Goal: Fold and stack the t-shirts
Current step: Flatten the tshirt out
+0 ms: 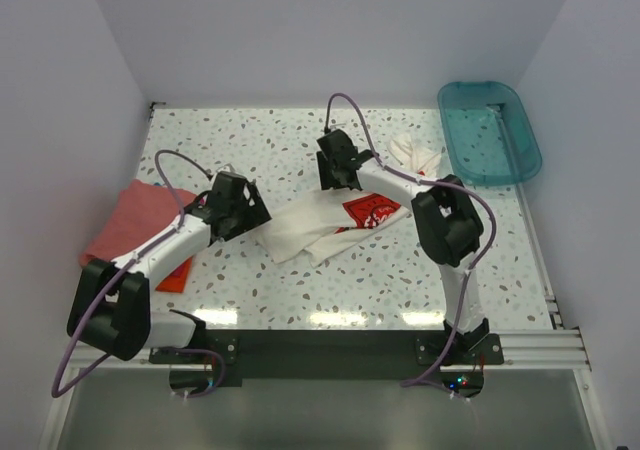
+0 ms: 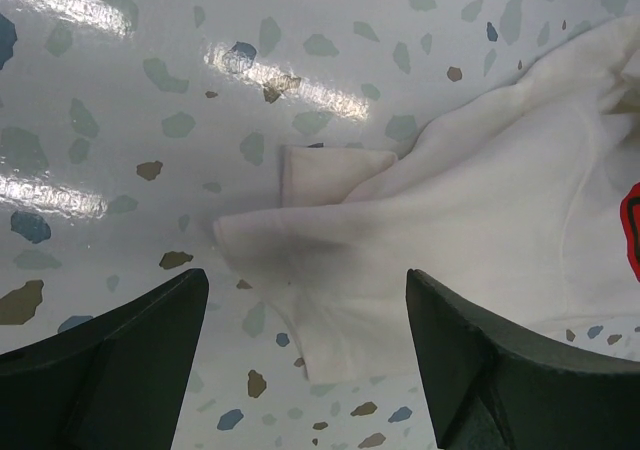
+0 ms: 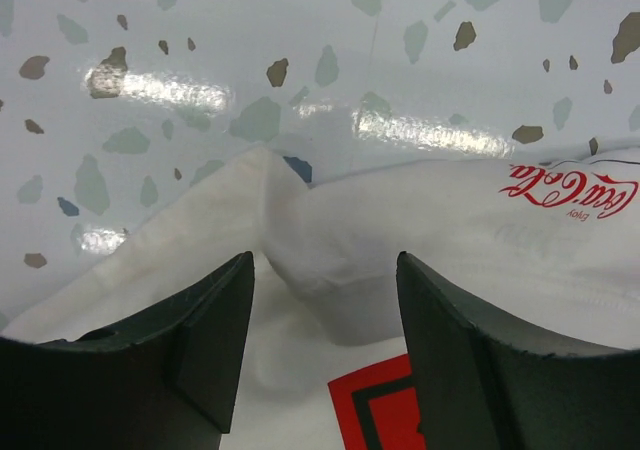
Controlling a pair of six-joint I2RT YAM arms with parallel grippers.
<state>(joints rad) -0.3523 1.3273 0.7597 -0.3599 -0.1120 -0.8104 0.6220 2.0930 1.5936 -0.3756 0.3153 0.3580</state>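
- Two robot arms reach over a speckled table [image 1: 300,290].
- One big white t-shirt [image 1: 310,225] lies crumpled in the middle of the table, between the two arms. It is not folded yet.
- Its red print [image 1: 368,210] faces up on the right part of the shirt, close to the right arm.
- The left gripper [image 1: 250,208] is low over the left edge of the white t-shirt. Its two black fingers [image 2: 120,350] are wide apart and hold nothing.
- In the left wrist view, a corner of the shirt with a small folded-over bit lies on the table just past those fingers.
- The right gripper [image 1: 335,180] is at the far edge of the white t-shirt. Its fingers [image 3: 190,340] are apart too, with nothing pinched.
- In the right wrist view, a bump of white cloth sits in the gap between the fingers. Some red curly letters [image 3: 570,188] show upside down on the right.
- I cannot tell if either gripper is touching the cloth.
- A salmon-pink t-shirt [image 1: 130,220] lies at the left side of the table, partly under the left arm.
- A bit of an orange-red t-shirt [image 1: 175,278] peeks out on the near side of the left arm, close to the pink one.
- A small white cloth [image 1: 415,152] lies bunched up at the far right, just beside a teal tub [image 1: 490,135].
- The tub sits at the far right corner of the table.
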